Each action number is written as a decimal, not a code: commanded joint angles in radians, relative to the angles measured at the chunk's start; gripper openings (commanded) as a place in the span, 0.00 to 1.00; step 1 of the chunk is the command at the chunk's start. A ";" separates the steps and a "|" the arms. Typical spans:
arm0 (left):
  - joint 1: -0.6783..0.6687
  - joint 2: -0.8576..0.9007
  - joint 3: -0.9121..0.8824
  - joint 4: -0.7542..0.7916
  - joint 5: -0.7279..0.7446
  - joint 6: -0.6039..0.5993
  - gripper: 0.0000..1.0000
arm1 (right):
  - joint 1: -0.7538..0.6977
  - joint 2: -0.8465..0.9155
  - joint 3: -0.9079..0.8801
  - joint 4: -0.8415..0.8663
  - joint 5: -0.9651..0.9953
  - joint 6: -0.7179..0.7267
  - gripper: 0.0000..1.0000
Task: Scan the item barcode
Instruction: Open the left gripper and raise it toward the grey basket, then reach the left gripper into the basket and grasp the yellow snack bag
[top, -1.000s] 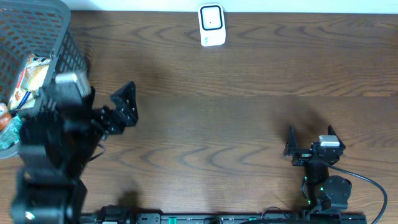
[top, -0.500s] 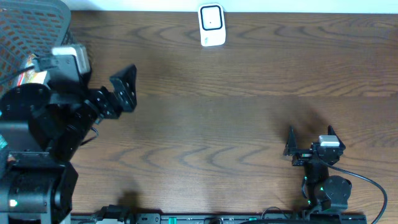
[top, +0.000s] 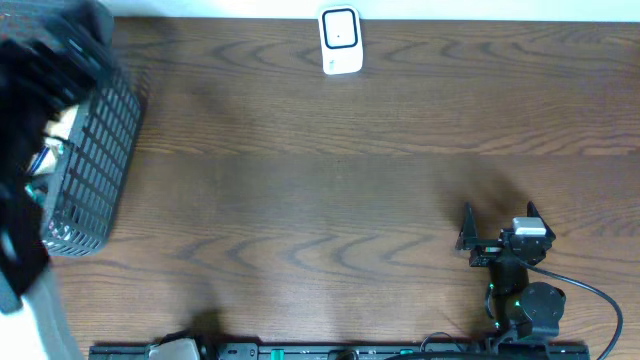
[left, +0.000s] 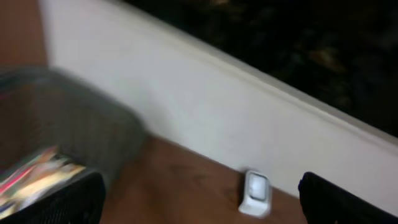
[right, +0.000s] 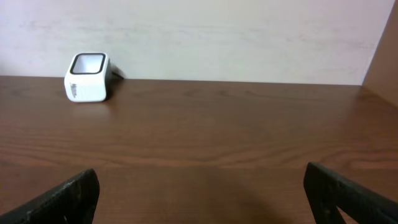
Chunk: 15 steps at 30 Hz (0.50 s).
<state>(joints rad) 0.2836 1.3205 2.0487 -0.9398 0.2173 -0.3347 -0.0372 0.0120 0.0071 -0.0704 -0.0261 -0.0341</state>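
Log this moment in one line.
left gripper open, empty | right gripper open, empty | scanner at far table edge | items in basket

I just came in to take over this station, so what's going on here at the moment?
Nothing is being handled yet. The left arm shows as a dark blur over the mesh basket at the left edge of the table. The left gripper is open and empty, with a colourful packet in the basket below. The right gripper sits open and empty near the front right. The white scanner stands alone at the far edge, so no item has reached it.
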 joint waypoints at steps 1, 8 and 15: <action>0.131 0.104 0.038 -0.048 0.003 -0.196 0.98 | -0.008 -0.005 -0.002 -0.005 0.005 -0.008 0.99; 0.335 0.262 0.037 -0.104 0.002 -0.272 0.97 | -0.008 -0.005 -0.002 -0.005 0.005 -0.008 0.99; 0.431 0.378 0.036 -0.167 -0.012 -0.211 0.98 | -0.008 -0.005 -0.002 -0.005 0.005 -0.008 0.99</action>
<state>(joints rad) 0.6975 1.6787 2.0708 -1.1011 0.2176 -0.5762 -0.0372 0.0120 0.0071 -0.0704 -0.0261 -0.0341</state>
